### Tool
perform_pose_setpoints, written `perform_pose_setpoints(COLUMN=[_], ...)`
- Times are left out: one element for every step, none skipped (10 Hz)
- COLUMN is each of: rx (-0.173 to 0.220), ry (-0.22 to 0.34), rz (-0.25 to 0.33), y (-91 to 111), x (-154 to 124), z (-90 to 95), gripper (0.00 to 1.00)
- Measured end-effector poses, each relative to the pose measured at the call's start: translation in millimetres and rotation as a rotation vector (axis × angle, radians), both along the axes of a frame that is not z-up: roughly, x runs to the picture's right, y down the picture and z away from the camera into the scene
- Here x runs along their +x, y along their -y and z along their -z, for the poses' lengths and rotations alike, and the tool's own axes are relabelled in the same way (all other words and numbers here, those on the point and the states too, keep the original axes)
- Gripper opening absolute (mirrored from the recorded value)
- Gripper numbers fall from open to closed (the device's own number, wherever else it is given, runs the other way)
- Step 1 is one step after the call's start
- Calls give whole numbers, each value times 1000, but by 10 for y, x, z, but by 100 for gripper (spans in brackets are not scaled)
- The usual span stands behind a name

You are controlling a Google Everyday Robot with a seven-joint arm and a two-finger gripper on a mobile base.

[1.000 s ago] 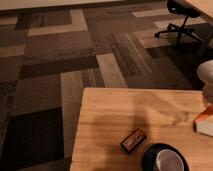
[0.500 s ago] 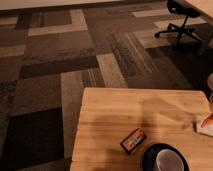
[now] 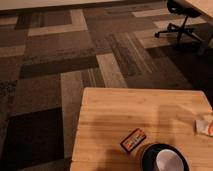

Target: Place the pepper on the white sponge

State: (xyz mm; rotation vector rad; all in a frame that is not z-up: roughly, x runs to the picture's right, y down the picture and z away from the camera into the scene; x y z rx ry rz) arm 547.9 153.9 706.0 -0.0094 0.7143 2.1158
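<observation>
- Change: the pale arm seen at the right edge a second ago has left view; the gripper is nowhere in frame, jaw state cannot be told.
- Pepper (image 3: 208, 121): orange sliver at the table's (image 3: 125, 115) right edge, seemingly held over the white sponge (image 3: 202, 127), though cropped.
- Black-and-red packet (image 3: 133, 140): near front edge, beside a dark round object (image 3: 163, 159).
- Step: placement not done yet; next, set the pepper on the sponge.

Gripper is out of frame, so its pose and state are not visible. No arm link is clearly in shot. The dark round shape (image 3: 163, 158) at the near edge is not robot.
</observation>
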Motion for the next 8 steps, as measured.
perform_pose_setpoints(rx=[-13,-27,-35,-56,-63,-73,-76,-83], ry=[24,36,37,39,44,55,64,78], rz=[18,23,20,12,15,15,18,23], y=[-59,-133,-169,-225,-230,-213,-186,-166], x=[-19,-5,33,86,92,70,49,4], z=[-30,-82,-123,-196,-242,-343,-411,-466], gripper=[0,0,0,0,0,0,0,0])
